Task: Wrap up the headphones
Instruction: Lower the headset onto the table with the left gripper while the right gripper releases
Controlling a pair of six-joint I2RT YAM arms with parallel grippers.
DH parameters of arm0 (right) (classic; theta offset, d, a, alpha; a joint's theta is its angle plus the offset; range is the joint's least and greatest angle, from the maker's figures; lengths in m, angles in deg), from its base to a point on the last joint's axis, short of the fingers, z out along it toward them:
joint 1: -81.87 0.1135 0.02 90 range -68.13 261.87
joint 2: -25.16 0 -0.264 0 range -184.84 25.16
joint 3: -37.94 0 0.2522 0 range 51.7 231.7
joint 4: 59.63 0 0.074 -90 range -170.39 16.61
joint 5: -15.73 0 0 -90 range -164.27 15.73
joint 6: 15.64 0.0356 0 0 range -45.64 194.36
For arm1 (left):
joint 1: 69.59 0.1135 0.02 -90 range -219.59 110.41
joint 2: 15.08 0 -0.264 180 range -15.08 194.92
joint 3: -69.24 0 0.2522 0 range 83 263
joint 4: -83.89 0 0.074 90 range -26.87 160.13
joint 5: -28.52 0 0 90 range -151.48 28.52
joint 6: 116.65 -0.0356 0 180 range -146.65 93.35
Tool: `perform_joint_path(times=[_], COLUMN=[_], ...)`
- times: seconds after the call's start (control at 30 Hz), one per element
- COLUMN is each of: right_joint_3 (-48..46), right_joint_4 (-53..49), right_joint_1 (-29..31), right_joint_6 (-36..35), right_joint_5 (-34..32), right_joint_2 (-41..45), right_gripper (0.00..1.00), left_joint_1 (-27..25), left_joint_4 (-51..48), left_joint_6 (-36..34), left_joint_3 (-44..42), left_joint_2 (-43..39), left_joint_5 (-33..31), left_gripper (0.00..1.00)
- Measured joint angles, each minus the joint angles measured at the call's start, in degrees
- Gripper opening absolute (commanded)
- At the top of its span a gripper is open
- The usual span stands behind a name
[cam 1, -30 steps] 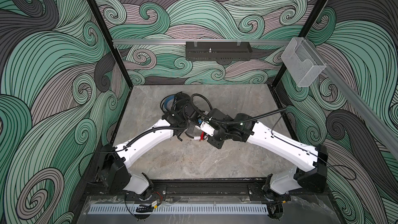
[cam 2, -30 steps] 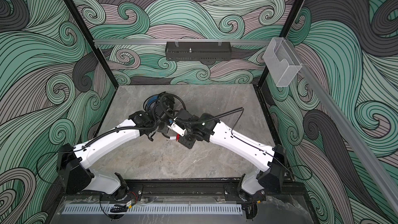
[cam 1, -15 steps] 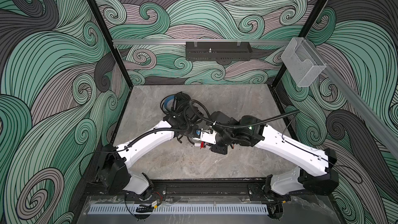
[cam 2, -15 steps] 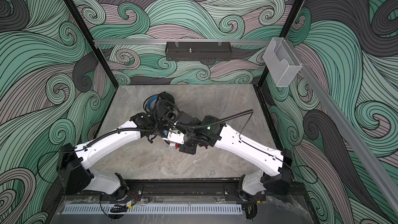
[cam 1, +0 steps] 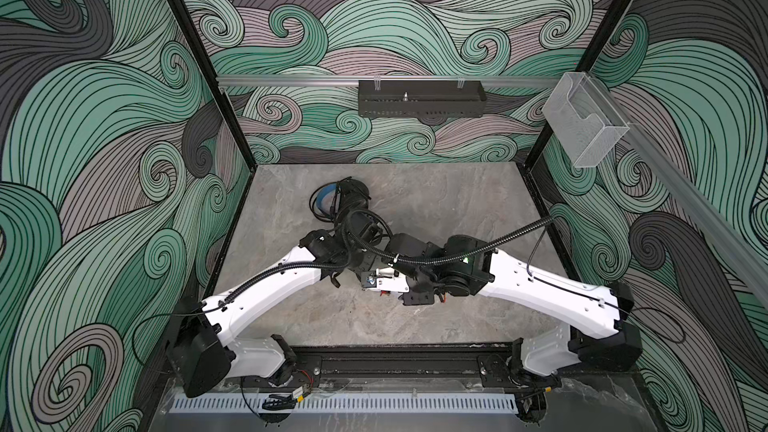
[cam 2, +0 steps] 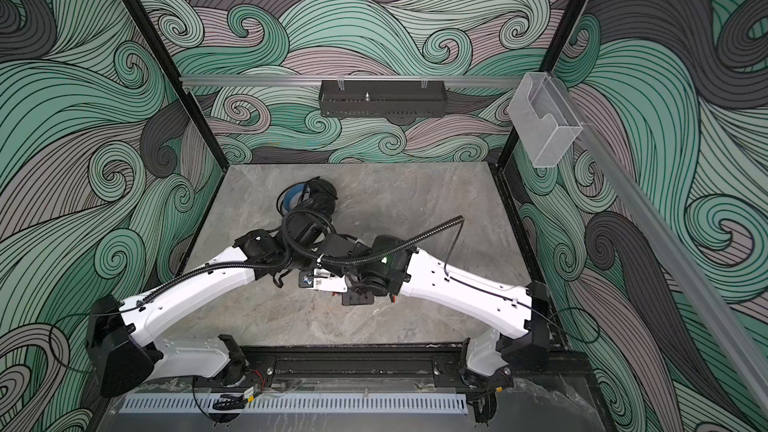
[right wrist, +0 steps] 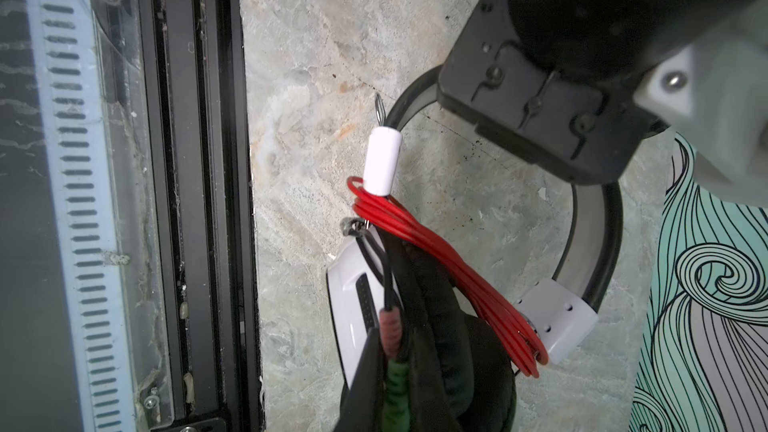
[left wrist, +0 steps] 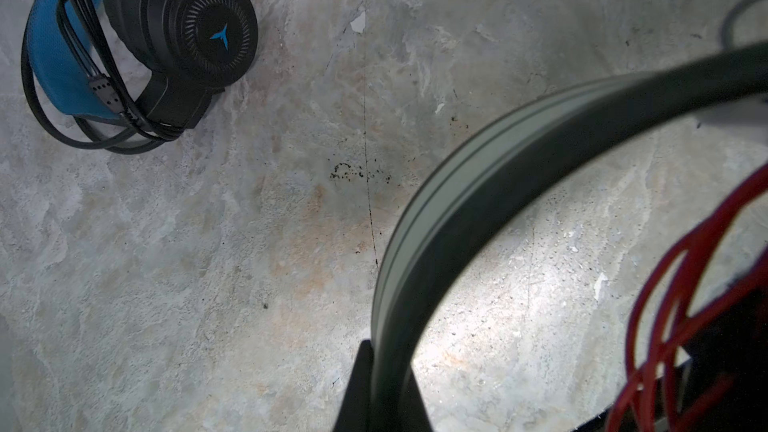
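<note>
- The black headset (cam 1: 348, 201) lies on the table (cam 1: 457, 201) towards the back left, apart from both arms. Its blue-lined headband (left wrist: 54, 56) faces the left wall, and its black cable (left wrist: 83, 135) is looped around the band and earcup.
- The left arm (cam 1: 266, 288) reaches in from the front left to the middle of the table. The left fingers (left wrist: 355, 392) are clenched on the white headset's headband (left wrist: 478, 184), which arches up and away from them above the table.
- The white headset (right wrist: 353, 297) hangs between the two wrists just above the middle of the table; in both top views the arms hide most of it. The red cable (right wrist: 436, 255) is bundled in several loops across the earcups, and a white end of the headband sticks out beside it.
- The right fingers (right wrist: 368, 371) are closed tight at the earcups, on the plug end of a cable. The thin black lead with a pink and green end runs in between them.
- The right arm (cam 1: 548, 288) comes in from the front right.
</note>
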Motion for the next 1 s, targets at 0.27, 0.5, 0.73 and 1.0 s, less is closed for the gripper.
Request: perform_joint_path(times=[0.27,0.5,0.73,1.0], right_joint_3=[-4.28,-3.17,-6.19,-21.59], right_joint_4=[4.33,5.44,8.44,18.27], right_joint_1=[-0.15,-0.15,-1.31,-10.54], right_joint_6=[-4.87,-3.54,2.89,17.14], right_joint_5=[4.92,7.10,5.29,5.64], right_joint_2=[6.93,4.52,6.58,26.47], right_gripper=[0.17,0.11,0.31,0.66], left_joint_1=[-0.74,-1.18,-1.18,-1.18], left_joint_4=[0.26,-1.55,-1.92,-2.14], left_joint_6=[-7.82,-9.62,-4.81,1.36], left_joint_3=[-3.67,-4.72,-4.33,-1.42], left_joint_2=[-3.78,-3.76,-1.99,-1.09], left_joint_5=[5.18,6.73,6.75,6.58], left_gripper=[0.00,0.00,0.00,0.00])
